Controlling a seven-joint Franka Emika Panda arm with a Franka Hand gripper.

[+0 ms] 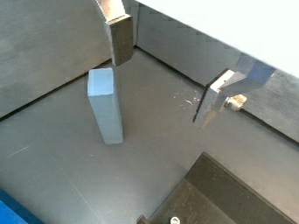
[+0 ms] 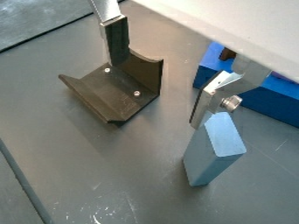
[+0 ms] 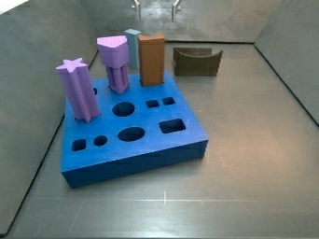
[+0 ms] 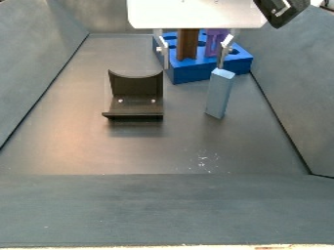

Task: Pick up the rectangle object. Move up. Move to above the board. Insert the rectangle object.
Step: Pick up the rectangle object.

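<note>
We see the gripper (image 2: 158, 66) hanging with jaws spread wide and empty above the grey floor (image 4: 170, 146). The rectangle object (image 4: 220, 94) stands upright just beside one fingertip, left of the fixture (image 4: 133, 95) and behind the board (image 4: 198, 66). An orange-brown peg (image 3: 151, 59) and purple pegs (image 3: 78, 91) crowd the board.

Rectangle object (image 3: 132, 49) partly behind purple and orange-brown pegs (image 3: 151, 59); gripper (image 3: 159, 7) cropped above.
</note>
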